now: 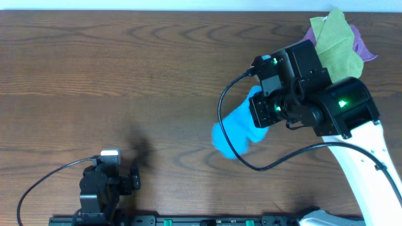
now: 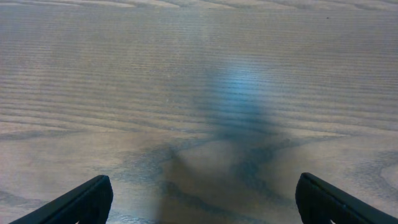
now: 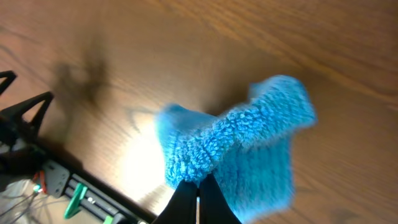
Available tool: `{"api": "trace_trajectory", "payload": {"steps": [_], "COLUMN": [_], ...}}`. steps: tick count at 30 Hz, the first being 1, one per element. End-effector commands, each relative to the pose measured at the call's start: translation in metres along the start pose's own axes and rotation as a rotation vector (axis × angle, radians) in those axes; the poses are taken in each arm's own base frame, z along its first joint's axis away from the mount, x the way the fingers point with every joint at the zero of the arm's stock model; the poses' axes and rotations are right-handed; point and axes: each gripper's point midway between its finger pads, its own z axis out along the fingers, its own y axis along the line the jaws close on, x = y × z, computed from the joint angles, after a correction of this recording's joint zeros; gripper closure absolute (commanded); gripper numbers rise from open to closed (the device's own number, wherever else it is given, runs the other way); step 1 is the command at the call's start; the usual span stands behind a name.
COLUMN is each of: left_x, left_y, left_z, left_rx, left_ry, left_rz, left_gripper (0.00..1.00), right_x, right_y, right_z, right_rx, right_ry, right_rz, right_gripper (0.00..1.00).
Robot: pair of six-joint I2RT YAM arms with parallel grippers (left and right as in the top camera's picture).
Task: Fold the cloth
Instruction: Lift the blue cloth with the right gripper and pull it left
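The sky-blue cloth (image 1: 237, 130) hangs bunched from my right gripper (image 1: 269, 116), right of the table's middle in the overhead view. In the right wrist view the gripper's fingers (image 3: 199, 186) are shut on an edge of the fuzzy blue cloth (image 3: 242, 146), which dangles above the wood. My left gripper (image 1: 135, 179) sits low near the front left, far from the cloth. In the left wrist view its fingers (image 2: 202, 199) are spread wide over bare wood and hold nothing.
A yellow-green cloth (image 1: 336, 45) lies over a purple cloth (image 1: 363, 45) at the back right corner. A black cable (image 1: 232, 147) loops over the right arm. The brown wooden table (image 1: 94, 75) spreads out to the left. A rail with connectors (image 1: 188, 221) runs along the front edge.
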Motion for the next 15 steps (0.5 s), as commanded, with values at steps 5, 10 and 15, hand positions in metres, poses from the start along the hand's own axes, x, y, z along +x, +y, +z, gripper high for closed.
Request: {"api": "trace_trajectory", "payload": {"steps": [5, 10, 15], "left_x": [0.022, 0.022, 0.022], "left_y": [0.000, 0.000, 0.000], "left_z": [0.007, 0.007, 0.007], "left_rx": [0.002, 0.002, 0.002], "left_ry": [0.068, 0.068, 0.068], "left_rz": [0.015, 0.015, 0.015], "left_gripper": [0.05, 0.04, 0.05], "right_x": [-0.020, -0.068, -0.139], "right_y": [-0.010, -0.041, -0.116], "right_z": [0.049, 0.117, 0.163], "right_rx": [0.041, 0.127, 0.348], "right_ry": [0.043, -0.008, -0.217], "right_rz": [-0.046, -0.103, -0.041], "right_gripper": [0.98, 0.98, 0.04]}}
